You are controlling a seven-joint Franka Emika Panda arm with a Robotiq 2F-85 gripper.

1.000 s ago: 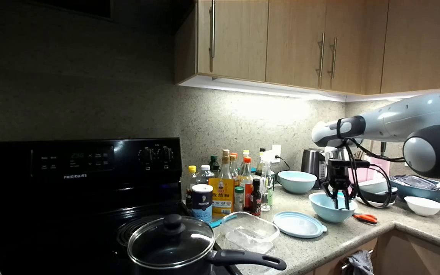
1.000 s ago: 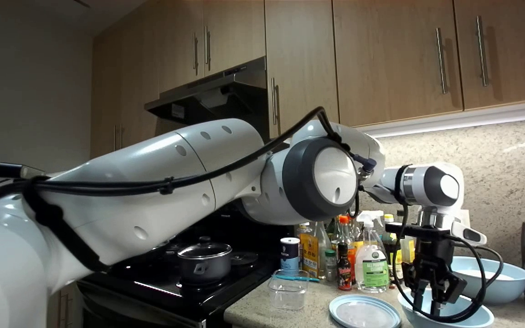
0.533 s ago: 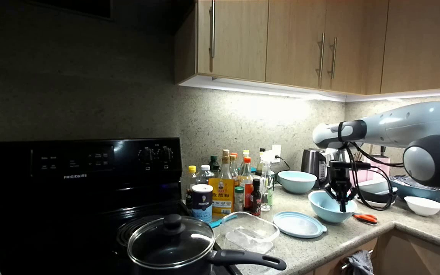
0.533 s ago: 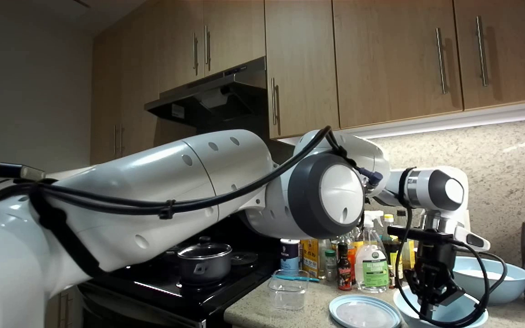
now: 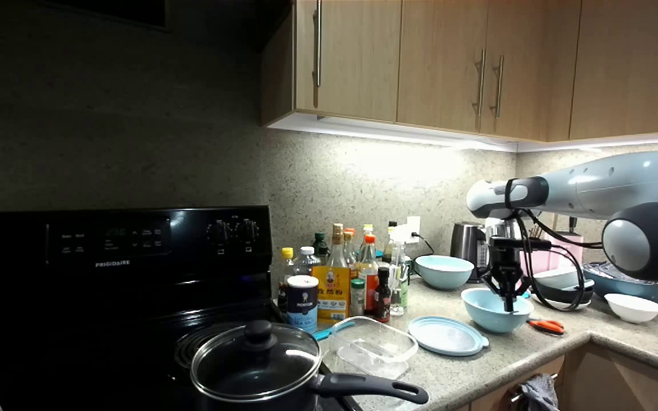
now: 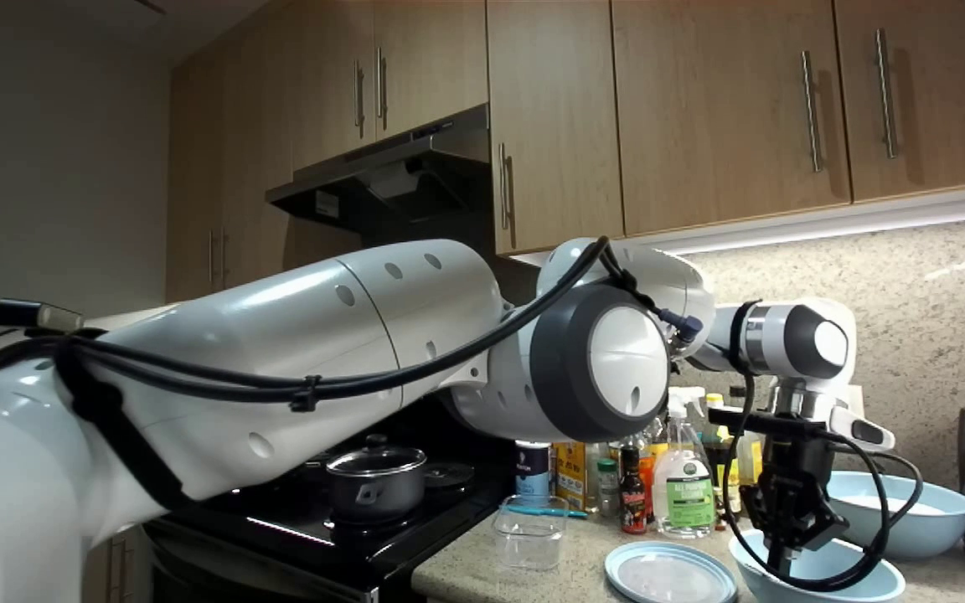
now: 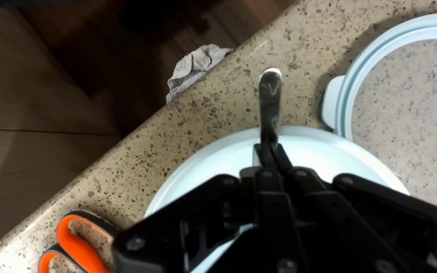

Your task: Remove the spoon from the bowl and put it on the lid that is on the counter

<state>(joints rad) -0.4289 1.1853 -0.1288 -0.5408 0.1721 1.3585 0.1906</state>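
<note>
Gripper pinches spoon at bowl, near edge of counter — grasp step, likely; next, open — let go of spoon.

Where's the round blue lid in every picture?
In an exterior view: blue lid, low, right of centre.
In an exterior view: blue lid, bottom edge, right of centre.
Wrist view: blue lid, right edge, partly cut off.
Shared landmark: the pale bowl beside it, below the gripper.

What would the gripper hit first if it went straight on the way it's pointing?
Most likely the inside of the pale blue bowl below the gripper; the spoon in its grip may touch first, and the depth left is unclear.
</note>
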